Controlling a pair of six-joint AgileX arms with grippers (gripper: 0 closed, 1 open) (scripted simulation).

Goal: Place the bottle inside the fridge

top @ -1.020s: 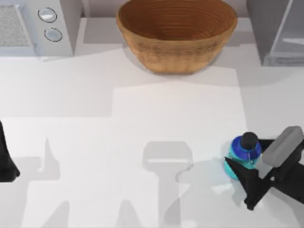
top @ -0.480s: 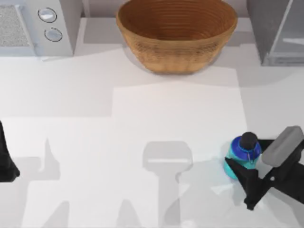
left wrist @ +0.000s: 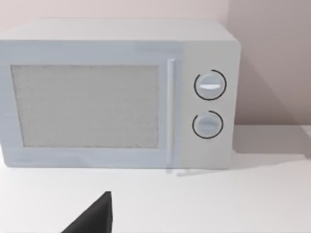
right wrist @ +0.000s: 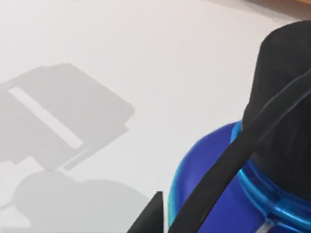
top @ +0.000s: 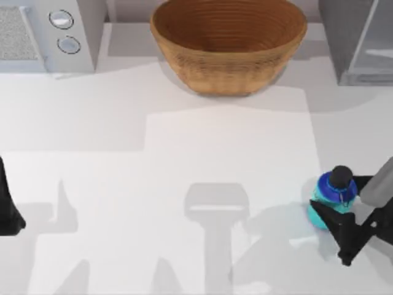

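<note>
The bottle (top: 332,195) is small and cyan, with a dark blue shoulder and a black cap, and it stands upright near the table's right front edge. My right gripper (top: 335,215) is shut on its lower body, reaching in from the right edge. Up close in the right wrist view are the bottle's blue shoulder (right wrist: 214,179), its black cap and its loop, with one dark fingertip (right wrist: 151,216) beside them. The fridge (top: 359,40) is tall and dark grey with a pale glassy panel, at the back right corner. My left arm (top: 7,209) is parked at the left edge.
A big woven basket (top: 228,46) sits at the back centre. At the back left is a light grey microwave (top: 46,34) with two dials, which the left wrist view faces head-on (left wrist: 116,92). Open white tabletop lies between the bottle and the fridge.
My right gripper has carried the bottle a short way to the right and slightly toward the back. The left arm has not moved.
</note>
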